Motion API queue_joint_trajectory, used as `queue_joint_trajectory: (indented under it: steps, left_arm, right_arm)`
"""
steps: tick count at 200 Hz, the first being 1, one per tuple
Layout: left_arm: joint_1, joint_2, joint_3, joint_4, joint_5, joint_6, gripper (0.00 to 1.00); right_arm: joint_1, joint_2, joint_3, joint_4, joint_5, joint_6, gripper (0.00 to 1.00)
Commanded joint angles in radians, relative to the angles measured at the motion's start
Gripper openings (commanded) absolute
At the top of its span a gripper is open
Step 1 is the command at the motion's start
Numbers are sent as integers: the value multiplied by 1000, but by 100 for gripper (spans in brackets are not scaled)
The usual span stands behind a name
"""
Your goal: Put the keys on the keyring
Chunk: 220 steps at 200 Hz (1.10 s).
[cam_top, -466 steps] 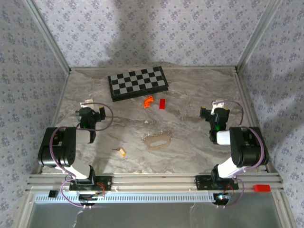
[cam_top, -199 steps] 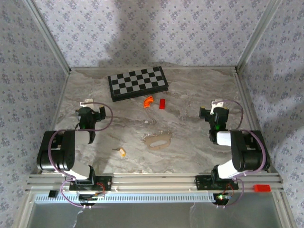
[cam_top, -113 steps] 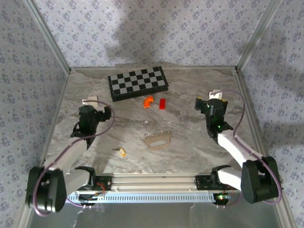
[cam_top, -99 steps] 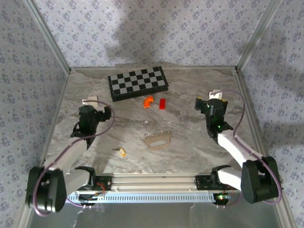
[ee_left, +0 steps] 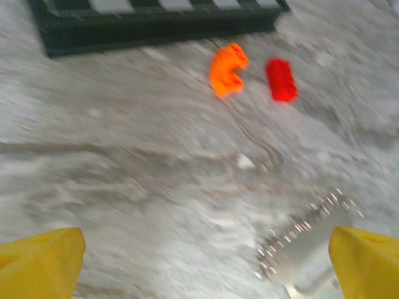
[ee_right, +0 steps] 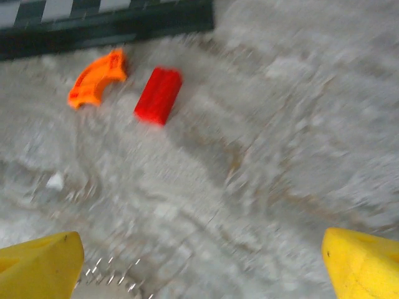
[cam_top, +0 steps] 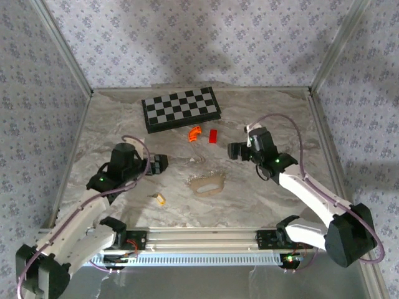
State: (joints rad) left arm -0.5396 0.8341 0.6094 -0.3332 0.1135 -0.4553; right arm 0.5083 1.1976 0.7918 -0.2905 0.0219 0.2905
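The key (cam_top: 160, 199), silver with a yellow-orange head, lies on the marble table near the front, left of centre. The pale beige oval keyring (cam_top: 209, 184) lies to its right, its thin chain (cam_top: 198, 177) trailing toward the upper left. My left gripper (cam_top: 156, 164) hangs open above and behind the key, left of the keyring. In the left wrist view the left gripper (ee_left: 202, 265) spans bare table, with the keyring (ee_left: 305, 249) by its right fingertip (ee_left: 368, 261). My right gripper (cam_top: 236, 151) stands open up and right of the keyring. The right gripper (ee_right: 202, 265) holds nothing; the chain (ee_right: 112, 274) glints at the lower left.
A black-and-white checkerboard (cam_top: 181, 109) lies at the back. An orange curved piece (cam_top: 195, 133) and a red block (cam_top: 213, 136) sit just in front of it, also blurred in the wrist views as the orange piece (ee_left: 227, 68) and red block (ee_right: 158, 95).
Both arms have unfolded from their rest poses and swung inward toward the table's centre; the left gripper moved right and forward, the right gripper moved left. Key and keyring have not moved.
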Motion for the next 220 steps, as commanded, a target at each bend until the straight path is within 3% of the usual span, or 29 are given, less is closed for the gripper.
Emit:
queue_joint_trajectory:
  steps: [1, 52, 86, 115, 130, 165, 220]
  left_arm:
    - [-48, 18, -24, -17, 50, -57, 98]
    - [-64, 29, -119, 132, 170, -125, 89]
    - [-79, 20, -163, 146, 179, -133, 80]
    - [-78, -15, -190, 161, 161, -156, 72]
    - [-78, -24, -198, 170, 160, -170, 71]
    - [-71, -46, -217, 192, 135, -208, 69]
    - [-68, -87, -218, 219, 98, -241, 66]
  right_arm:
    - [42, 29, 34, -85, -180, 34, 100]
    - [129, 54, -23, -1, -406, -7, 100]
    - [158, 72, -49, 54, -511, -5, 97]
    - [240, 131, -26, 69, -496, -22, 94]
    - [259, 185, -8, 88, -495, -12, 83]
    - [302, 280, 37, 124, -477, -11, 68]
    - [337, 442, 129, 136, -449, -7, 59]
